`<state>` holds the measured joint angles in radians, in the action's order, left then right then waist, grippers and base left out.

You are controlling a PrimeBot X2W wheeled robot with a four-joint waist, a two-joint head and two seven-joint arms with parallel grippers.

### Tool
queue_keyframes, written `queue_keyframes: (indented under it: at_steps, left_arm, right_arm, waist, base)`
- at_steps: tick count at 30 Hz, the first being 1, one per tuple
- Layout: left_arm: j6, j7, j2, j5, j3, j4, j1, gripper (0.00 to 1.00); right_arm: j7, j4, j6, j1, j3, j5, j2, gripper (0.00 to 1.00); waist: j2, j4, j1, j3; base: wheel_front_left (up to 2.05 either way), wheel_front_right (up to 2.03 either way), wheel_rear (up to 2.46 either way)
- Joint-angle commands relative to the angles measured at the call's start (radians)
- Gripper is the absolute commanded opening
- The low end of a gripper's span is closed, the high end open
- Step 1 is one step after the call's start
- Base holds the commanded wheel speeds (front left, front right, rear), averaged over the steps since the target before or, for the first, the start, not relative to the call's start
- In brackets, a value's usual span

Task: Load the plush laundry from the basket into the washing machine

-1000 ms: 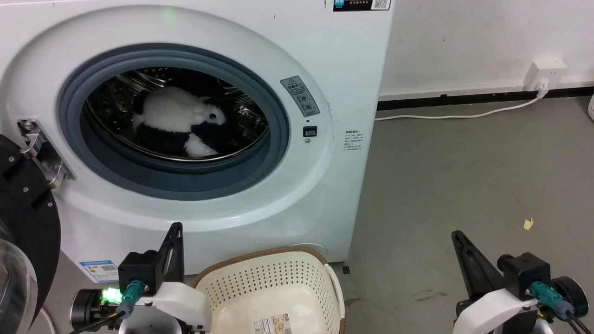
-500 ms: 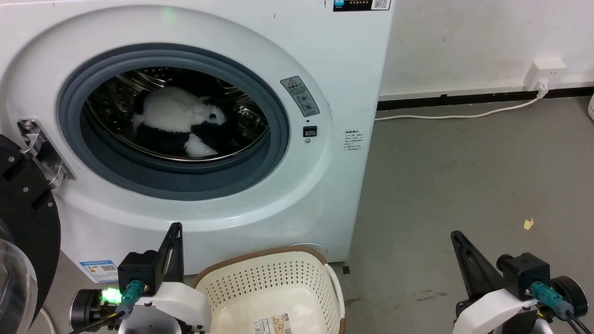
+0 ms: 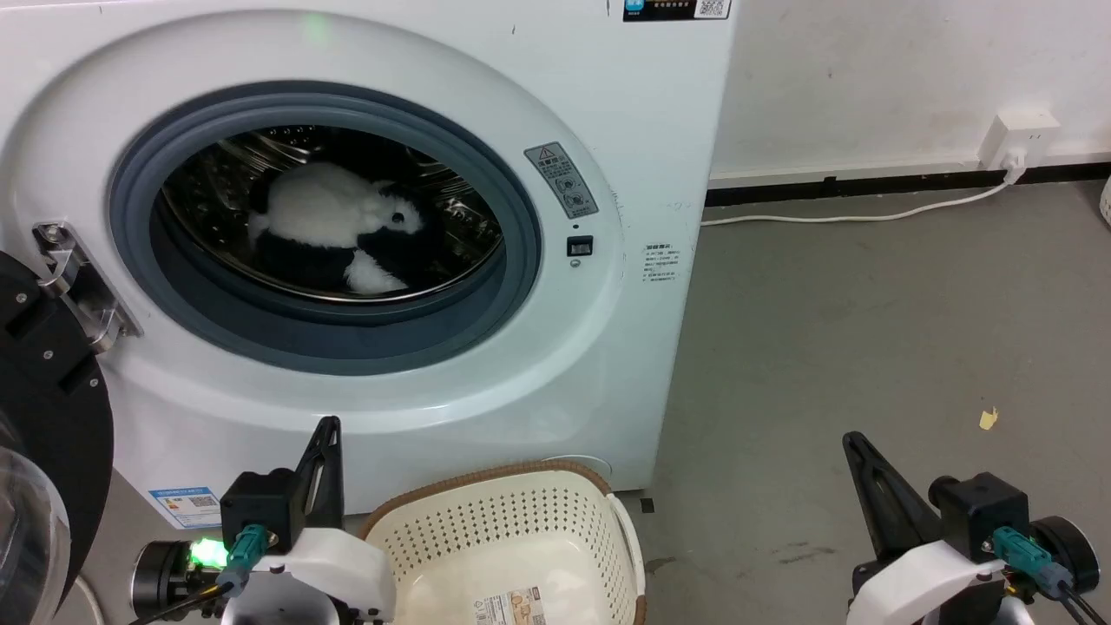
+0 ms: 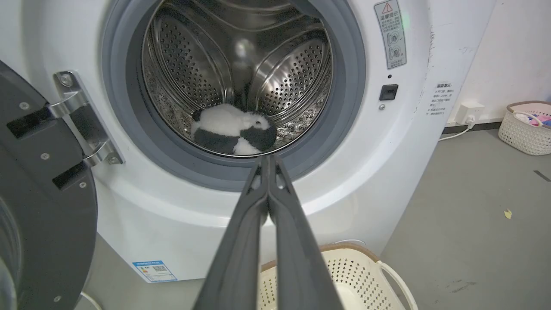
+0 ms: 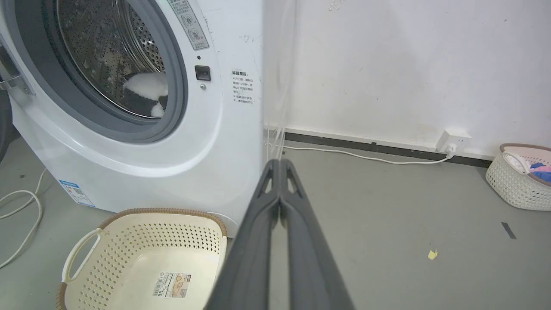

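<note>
Two grippers, both clenched with nothing between their fingers. The left gripper (image 3: 331, 427) hangs in the air in front of the washing machine (image 3: 608, 87), just beside the near basket's left end in the head view; in its wrist view the two dark fingers (image 4: 241, 241) lie pressed together up to the tip. The right gripper (image 3: 853, 440) hangs over bare grey floor, well apart from the basket and machine, its fingers (image 5: 310, 258) likewise flat against each other. Neither touches anything.

One plush laundry (image 3: 325, 208), the black-and-white panda, lies on the bottom of the steel drum inside the grey gasket, its white body up and its black limbs under it. One black-framed door (image 3: 43, 391) stands swung open at the machine's left.

Two baskets: the basket (image 3: 486, 476) with the brown rim sits on the floor just in front of the machine, one sticker (image 5: 174, 285) showing on its floor; a second basket (image 5: 516, 185) holding coloured clothes stands by the wall, far to the right. One white cord (image 3: 868, 215) runs along the floor to one wall socket (image 3: 1024, 134). One small yellow scrap (image 3: 988, 419) lies on the floor.
</note>
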<state>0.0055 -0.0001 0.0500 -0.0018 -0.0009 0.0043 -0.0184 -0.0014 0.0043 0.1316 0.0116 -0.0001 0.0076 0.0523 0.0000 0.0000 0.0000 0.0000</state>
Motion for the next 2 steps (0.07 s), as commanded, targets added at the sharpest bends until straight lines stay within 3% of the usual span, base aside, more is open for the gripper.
queue_keyframes:
  at_steps: [1, 2]
  left_arm:
    - [-0.005, 0.0, 0.0, 0.002, 0.001, -0.004, 0.018, 0.0]
    - [-0.005, 0.0, 0.0, 0.002, 0.001, -0.004, 0.018, 0.0]
  right_arm:
    - [0.001, -0.004, -0.001, -0.012, 0.0, -0.008, -0.002, 0.0]
    - [0.001, -0.004, -0.001, -0.012, 0.0, -0.008, -0.002, 0.0]
  waist:
    - [0.0, 0.0, 0.0, 0.0]
    - [0.0, 0.0, 0.0, 0.0]
  base:
    - [0.0, 0.0, 0.0]
    - [0.0, 0.0, 0.0]
